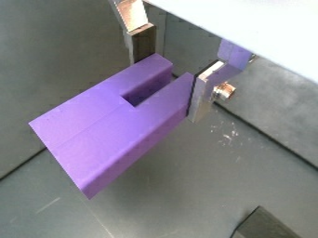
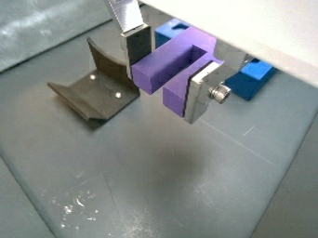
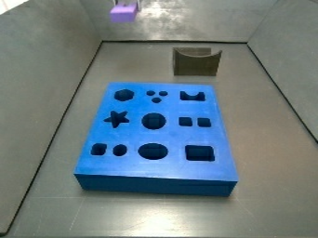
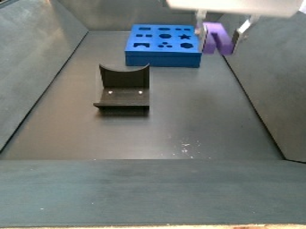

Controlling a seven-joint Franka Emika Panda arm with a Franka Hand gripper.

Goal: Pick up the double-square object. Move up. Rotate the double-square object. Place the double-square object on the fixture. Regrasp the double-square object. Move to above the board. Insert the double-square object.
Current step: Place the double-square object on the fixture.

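Note:
My gripper (image 1: 173, 67) is shut on the double-square object (image 1: 110, 128), a lilac block with a square notch in its top. Both silver fingers (image 2: 202, 94) press its sides in both wrist views. The block (image 2: 172, 65) hangs in the air, clear of the grey floor. In a side view the gripper (image 4: 223, 39) holds the block (image 4: 216, 38) up high beside the right edge of the board (image 4: 164, 45). The dark fixture (image 4: 122, 89) stands on the floor nearer the camera, apart from the gripper. Another side view shows the block (image 3: 123, 10) at the top edge, behind the board (image 3: 155, 130).
Grey walls enclose the floor on all sides. The fixture (image 3: 195, 62) stands near the back wall, beyond the board's far right corner. In a wrist view the fixture (image 2: 96, 89) lies beside the gripper and the board (image 2: 254, 80) shows behind a finger.

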